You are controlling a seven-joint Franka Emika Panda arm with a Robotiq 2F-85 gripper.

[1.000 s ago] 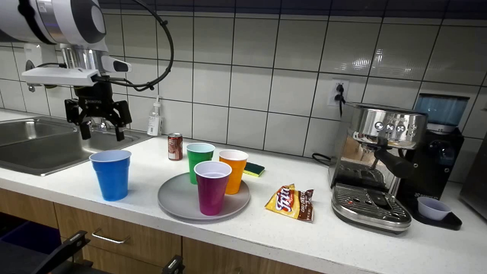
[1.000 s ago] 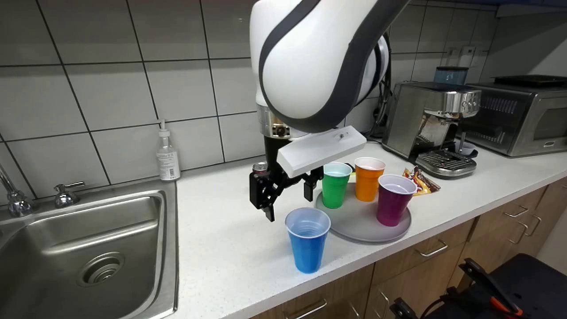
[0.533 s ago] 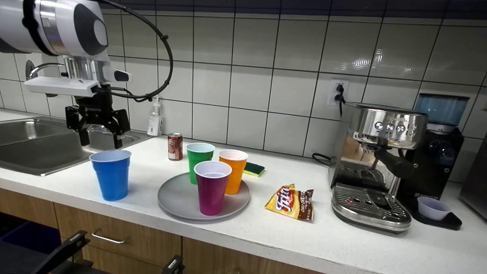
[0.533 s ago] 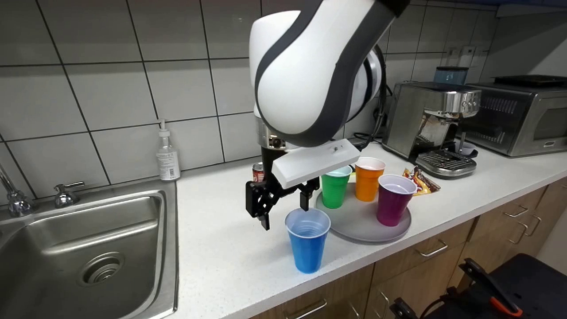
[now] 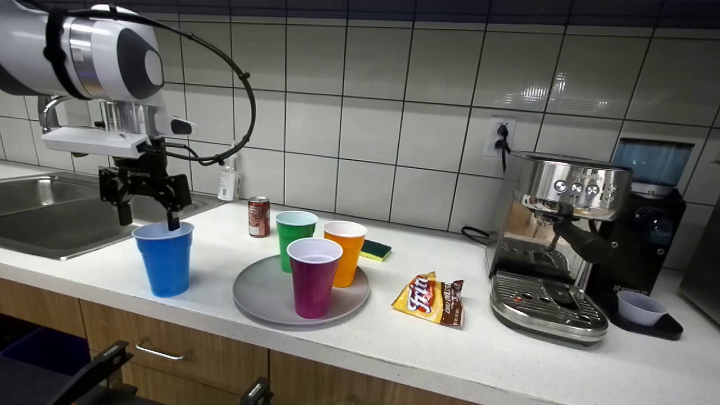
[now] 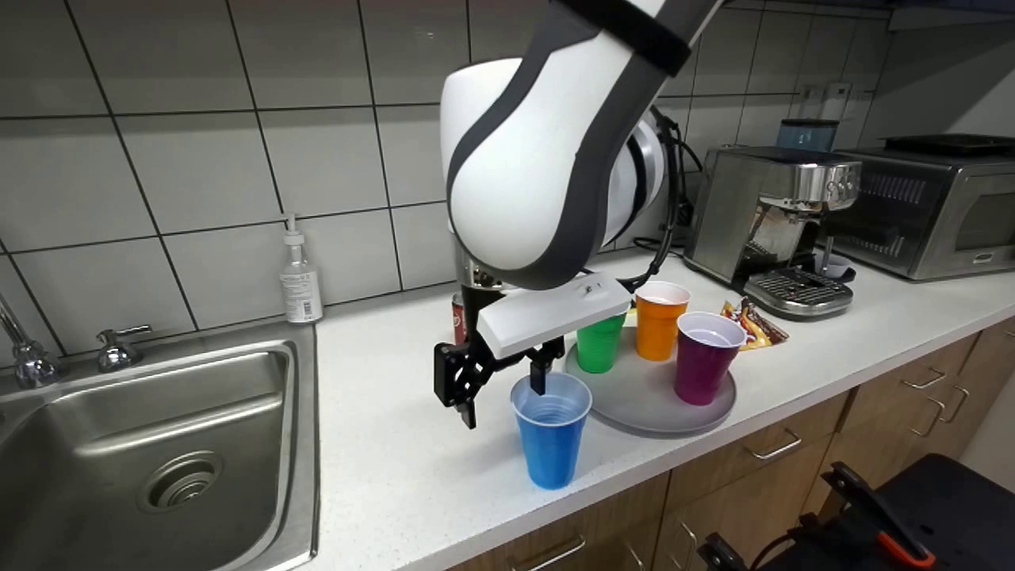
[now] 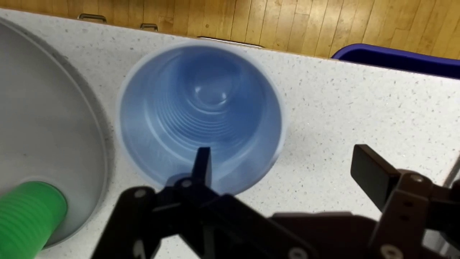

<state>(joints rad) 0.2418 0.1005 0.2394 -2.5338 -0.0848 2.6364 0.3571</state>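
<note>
Blue plastic cup (image 5: 166,264), upright on the bench (image 6: 381,452) close to its near edge, right of the sink (image 6: 303,428) and left of the grey plate (image 5: 256,292). It should prove light, thin-walled, a little slick, and easy to tip or dent; the wall just under the rim looks the best place to take hold, with a gentle pinch, since a hard squeeze would probably buckle it. The tool (image 5: 149,219) has its fingers spread wide and holds nothing: the right finger (image 7: 201,167) is over the far part of the cup's mouth, the left one outside it; whether the first dips below the rim, I cannot tell. Compared with half a second ago, the tool is lower, its right fingertip now seen against the mouth, while the cup, and the green cup (image 5: 295,230), orange cup (image 5: 350,253) and purple cup (image 5: 314,284) on the plate, have not shifted.
</note>
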